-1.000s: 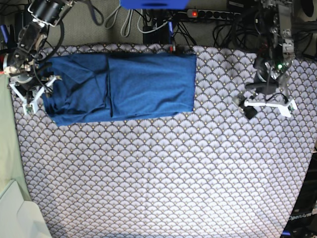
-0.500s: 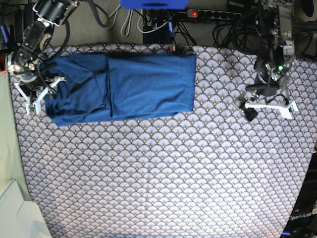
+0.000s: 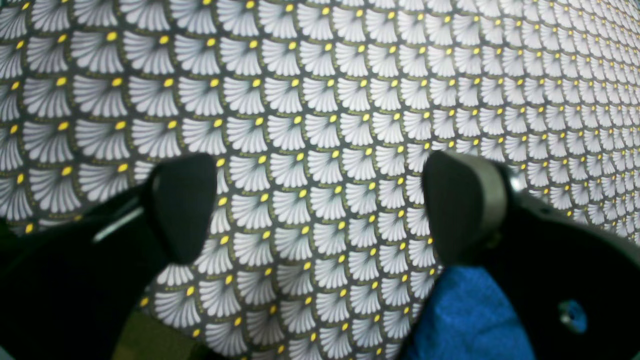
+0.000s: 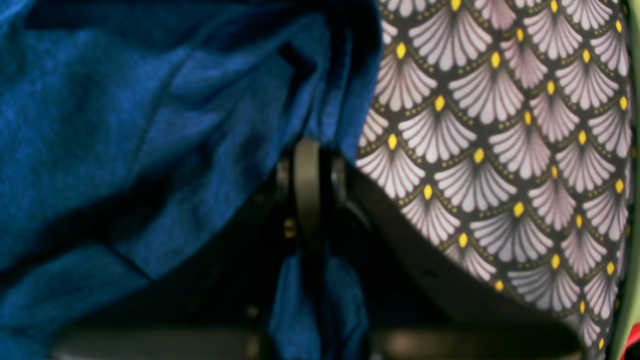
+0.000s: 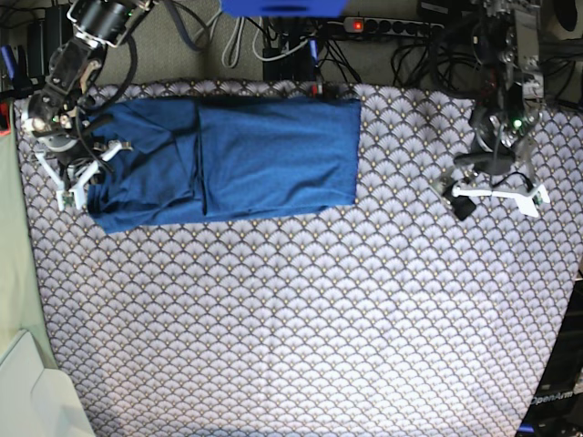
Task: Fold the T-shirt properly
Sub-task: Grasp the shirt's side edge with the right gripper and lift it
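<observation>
The T-shirt (image 5: 228,159) lies as a long blue folded rectangle at the far left of the patterned tablecloth (image 5: 291,319). My right gripper (image 5: 80,177) sits at the shirt's left edge. In the right wrist view its fingers (image 4: 307,190) are pressed together with blue fabric (image 4: 150,125) pinched between them and bunched up around them. My left gripper (image 5: 496,193) hovers over bare cloth at the far right, well away from the shirt. In the left wrist view it (image 3: 320,210) stands wide open with only the cloth's pattern (image 3: 320,75) between its dark fingertips.
A power strip (image 5: 392,25) and tangled cables run along the table's far edge. A blue object (image 5: 282,7) pokes in at the top. A pale green surface (image 5: 14,273) and a white sheet (image 5: 36,401) border the left side.
My right gripper has slid a little onto the shirt's left edge and shut on the fabric. The left arm has barely shifted and stays open.
</observation>
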`<state>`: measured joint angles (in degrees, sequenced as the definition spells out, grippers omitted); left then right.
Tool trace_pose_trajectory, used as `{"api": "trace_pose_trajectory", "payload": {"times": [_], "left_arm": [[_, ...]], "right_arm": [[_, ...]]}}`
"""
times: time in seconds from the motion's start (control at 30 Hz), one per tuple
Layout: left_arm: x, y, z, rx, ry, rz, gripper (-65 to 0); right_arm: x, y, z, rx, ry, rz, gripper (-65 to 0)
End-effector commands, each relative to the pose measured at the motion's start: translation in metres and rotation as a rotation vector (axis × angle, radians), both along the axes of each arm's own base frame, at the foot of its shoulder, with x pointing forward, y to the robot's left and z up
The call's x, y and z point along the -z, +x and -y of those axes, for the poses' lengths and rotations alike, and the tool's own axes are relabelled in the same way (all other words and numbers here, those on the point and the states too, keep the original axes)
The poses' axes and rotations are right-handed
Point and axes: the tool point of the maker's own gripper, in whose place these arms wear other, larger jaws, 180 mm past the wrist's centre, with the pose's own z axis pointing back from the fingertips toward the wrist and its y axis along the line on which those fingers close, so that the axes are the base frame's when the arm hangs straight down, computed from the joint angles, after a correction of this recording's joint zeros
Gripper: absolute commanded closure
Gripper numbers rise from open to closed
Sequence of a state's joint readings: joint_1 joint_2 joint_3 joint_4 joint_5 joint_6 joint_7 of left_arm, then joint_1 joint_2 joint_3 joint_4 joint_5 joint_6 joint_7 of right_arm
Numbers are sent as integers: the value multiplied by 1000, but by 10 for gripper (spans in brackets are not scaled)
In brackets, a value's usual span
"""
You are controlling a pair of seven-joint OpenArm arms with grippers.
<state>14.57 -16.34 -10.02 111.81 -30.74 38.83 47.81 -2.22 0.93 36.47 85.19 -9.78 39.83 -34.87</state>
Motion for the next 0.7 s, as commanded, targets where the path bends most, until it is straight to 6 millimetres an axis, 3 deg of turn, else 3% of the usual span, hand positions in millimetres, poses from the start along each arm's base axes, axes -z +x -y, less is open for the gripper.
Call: {"api": "trace_pose_trajectory", "payload": {"times": [0.0, 0.1, 0.37, 0.67], "left_arm": [[-8, 3, -3, -13, -2, 22, -650], [-9, 2, -3, -14, -1, 24, -650], [-13, 3, -12, -12, 28, 26, -650], [-16, -4, -32, -69, 43, 27, -650]], "right_arm": [[-6, 0, 8, 1, -37, -12, 0], [-24, 2, 11, 2, -76, 27, 0], [-68, 5, -10, -8, -124, 143, 0], [-82, 3, -31, -28, -127, 180, 0]]}}
